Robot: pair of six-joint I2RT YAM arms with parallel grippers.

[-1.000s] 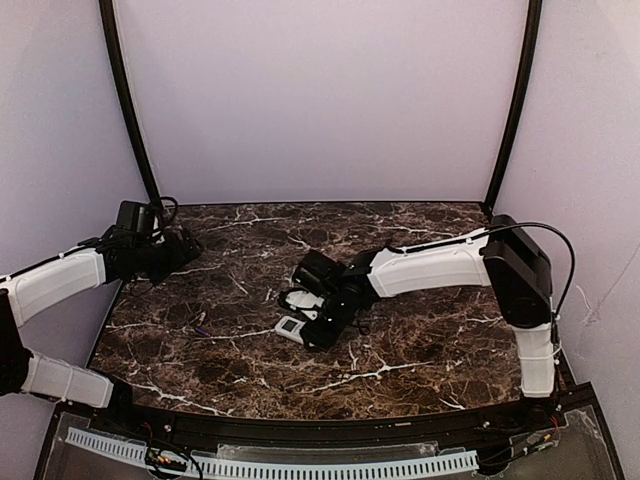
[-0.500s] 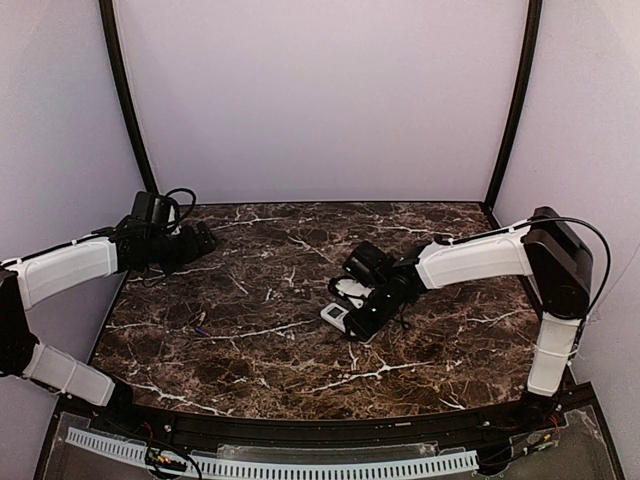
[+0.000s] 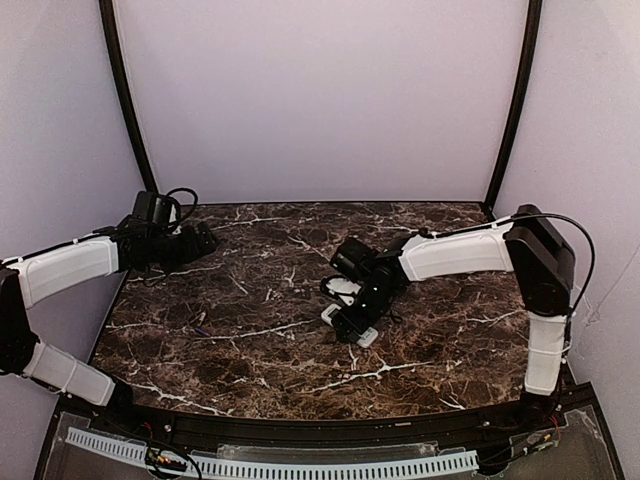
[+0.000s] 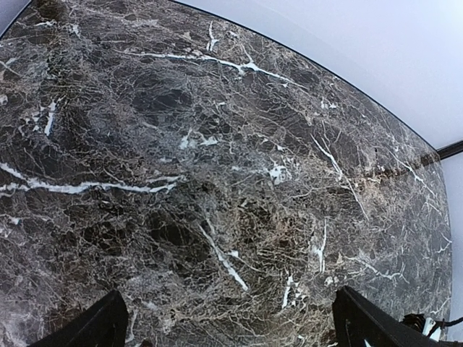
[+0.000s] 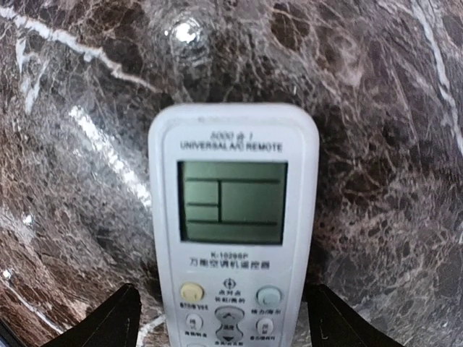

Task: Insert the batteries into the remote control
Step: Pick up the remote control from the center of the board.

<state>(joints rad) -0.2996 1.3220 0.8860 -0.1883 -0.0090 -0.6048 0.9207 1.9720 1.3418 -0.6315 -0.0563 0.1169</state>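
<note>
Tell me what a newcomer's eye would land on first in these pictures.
The white remote control fills the right wrist view. It lies face up on the dark marble table, with its display and "UNIVERSAL A/C REMOTE" lettering legible. The right gripper hangs over it at mid-table, one finger on either side. The left gripper hovers open at the far left of the table, nowhere near the remote.

The right tool carried the remote control rightward, then spread its jaws.
</note>
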